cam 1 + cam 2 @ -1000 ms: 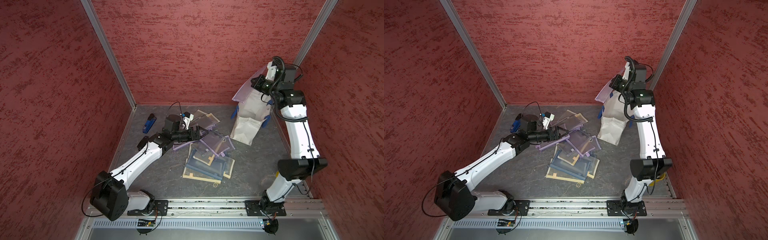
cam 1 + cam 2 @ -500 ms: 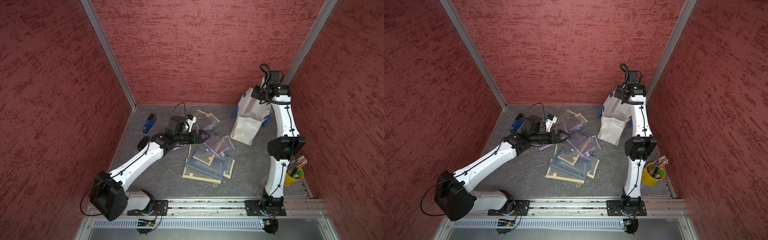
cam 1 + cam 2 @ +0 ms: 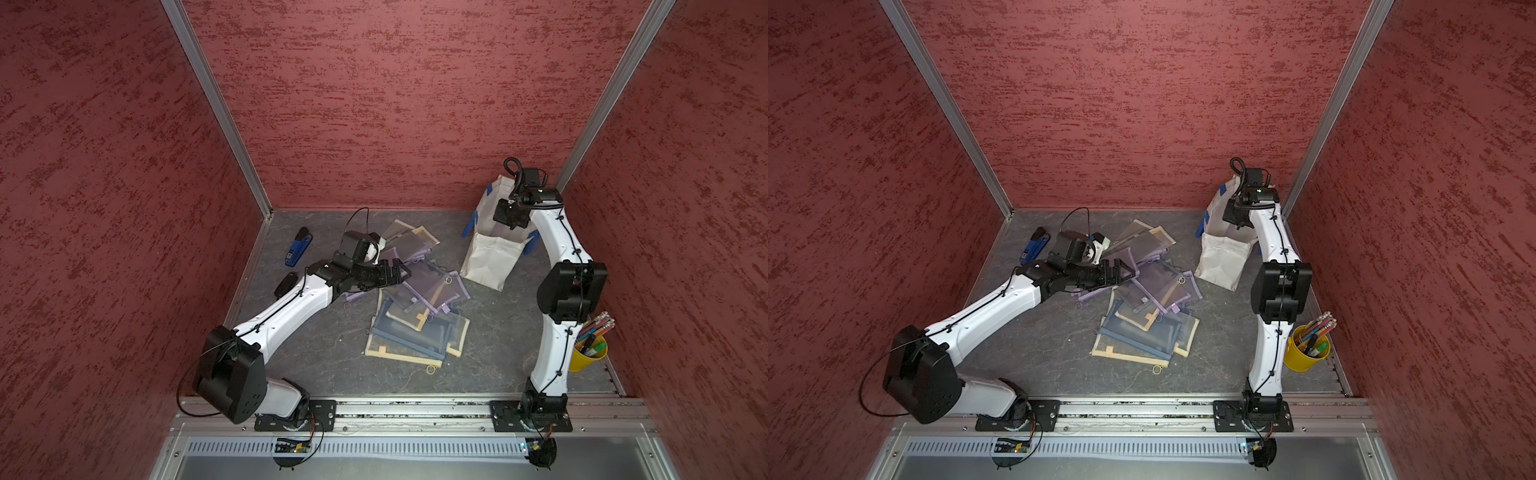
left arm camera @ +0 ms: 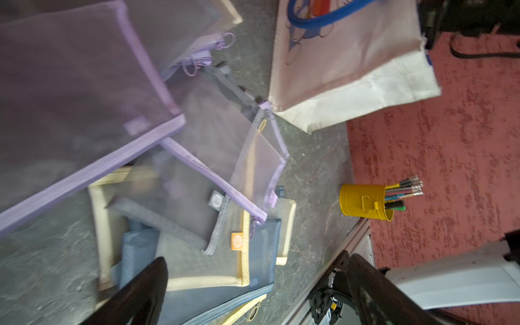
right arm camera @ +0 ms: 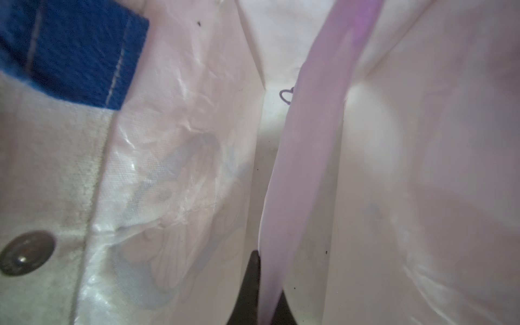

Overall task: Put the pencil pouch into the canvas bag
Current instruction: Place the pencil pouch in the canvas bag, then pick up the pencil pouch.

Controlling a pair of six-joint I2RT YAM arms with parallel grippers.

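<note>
The right pincer (image 5: pixel 268 284) is clenched on the edge of a lilac pencil pouch (image 5: pixel 309 140). The pouch hangs edge-on deep inside the canvas bag (image 5: pixel 183 157), but whether it touches the bag's floor cannot be told. The likeliest trouble is on the way out. The bag is soft and nothing steadies it, so a lifting wrist could drag a wall, or catch the blue strap handle (image 5: pixel 76 50) just beside the pincer, and tip the bag. Letting go too high could leave the pouch leaning against a wall and not lying flat. The snap button (image 5: pixel 26 253) at the rim is another possible snag. In both top views the right wrist fills the bag's mouth, near the back corner of the table (image 3: pixel 332 361). The left pincer (image 4: pixel 254 260) is spread wide and empty, well above the pile of mesh pouches (image 3: pixel 415 324). That pile lies between the arms, its nearest edge close to the bag's base. A yellow cup (image 3: pixel 588 353) of pencils stands beside the right arm's lower link, close enough to be knocked if the elbow swings back. A blue tool (image 3: pixel 297 247) lies well apart by the left wall.
</note>
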